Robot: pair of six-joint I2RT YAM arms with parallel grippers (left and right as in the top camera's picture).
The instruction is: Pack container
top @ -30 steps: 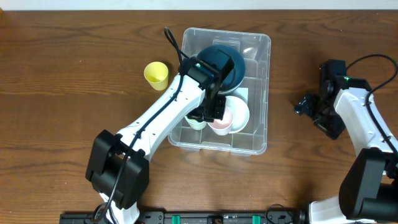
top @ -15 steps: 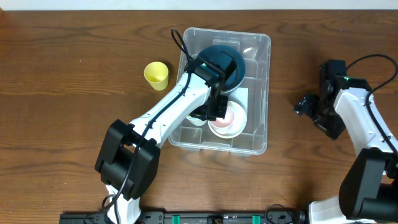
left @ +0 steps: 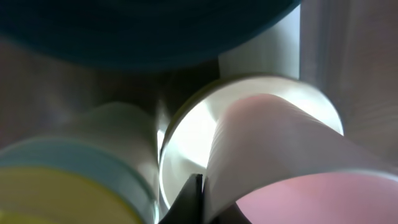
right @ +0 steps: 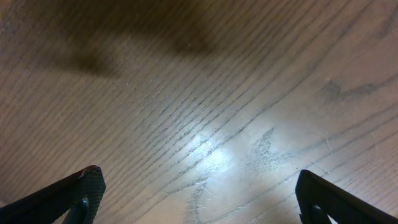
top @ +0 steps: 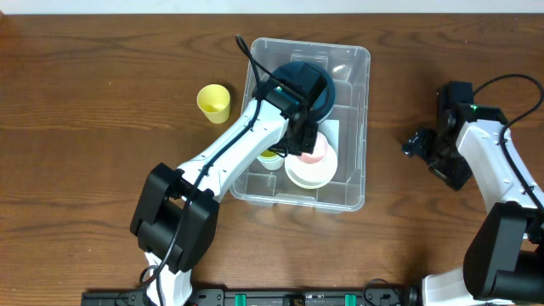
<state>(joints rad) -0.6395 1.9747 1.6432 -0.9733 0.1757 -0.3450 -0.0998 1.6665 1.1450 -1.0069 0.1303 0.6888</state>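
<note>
**Location.** The container (top: 366, 119) stands at the centre of the overhead frame on the table (top: 102, 170). A dark bowl (top: 310, 81) lies in its upper part and a white bowl (top: 310, 177) in its lower part.

**Grippers.** The left gripper (top: 299, 143) is lowered inside the container with its jaws closed. They appear to be pinched on the wall of a pink cup (top: 317, 153) seated in the white bowl, though the wrist view is too blurred for certainty. The right gripper (top: 422, 146) is held wide open over bare wood at the right of the frame and carries nothing.

**Handling.** The container is judged to be light, thin-walled and smooth. Some flex in the long walls and some sliding on the wood are to be expected if it is pushed. A hold is best taken on the rolled rim, near a rounded corner where the plastic is likely stiffest. The cup is also judged light and easily tipped, so it should be gripped by its rim.
</note>
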